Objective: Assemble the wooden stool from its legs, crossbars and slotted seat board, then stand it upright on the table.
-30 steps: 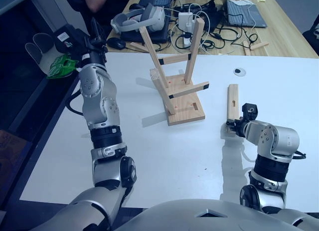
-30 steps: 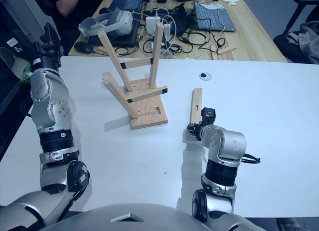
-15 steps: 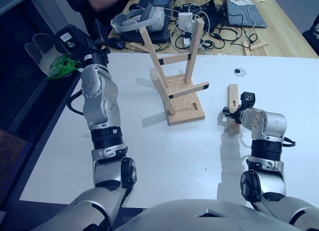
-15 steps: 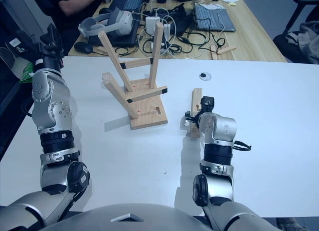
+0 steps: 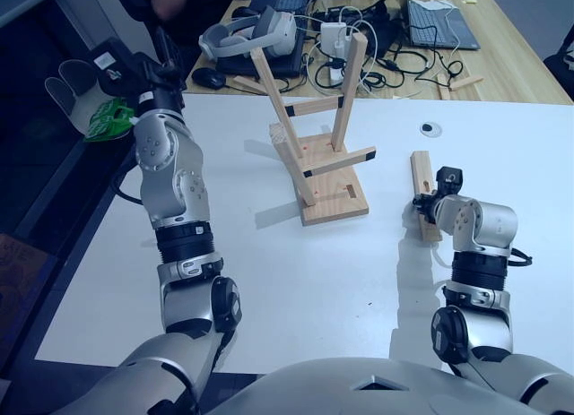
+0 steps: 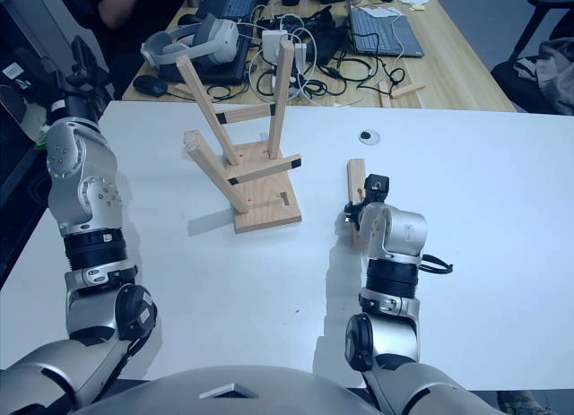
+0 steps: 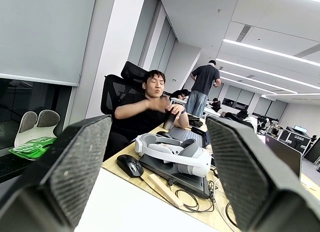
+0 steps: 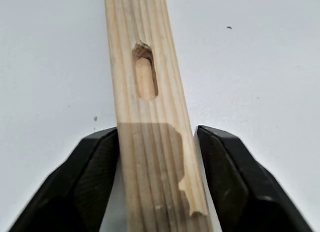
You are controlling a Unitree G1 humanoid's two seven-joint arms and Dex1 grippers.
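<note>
So the stool is half built and sitting upside down near the middle of the table (image 5: 296, 280). The seat board (image 5: 334, 203) lies flat on it with three legs (image 5: 280, 119) plugged into its slots and poking up, all leaning a bit. One crossbar (image 5: 316, 106) joins two of them higher up, and a second crossbar (image 5: 341, 161) sits lower, with its far end hanging free over the board. You can see one open slot (image 5: 352, 191) in the board near its right edge. The loose leg (image 5: 420, 173) is flat on the table, off to the right of the board and well apart from it, slightly skewed. The right gripper (image 8: 157, 142) is clamped on its near end, a finger (image 8: 95, 177) pressed against each side of the wood. Just past the fingers there's a mortise (image 8: 145, 77) cut in the leg's top face with a rounded bottom. The left gripper (image 7: 160, 132) is raised out past the back left corner of the table, fingers spread wide and holding nothing, pointing at the desk behind where a headset (image 5: 249, 31) sits among cables.
</note>
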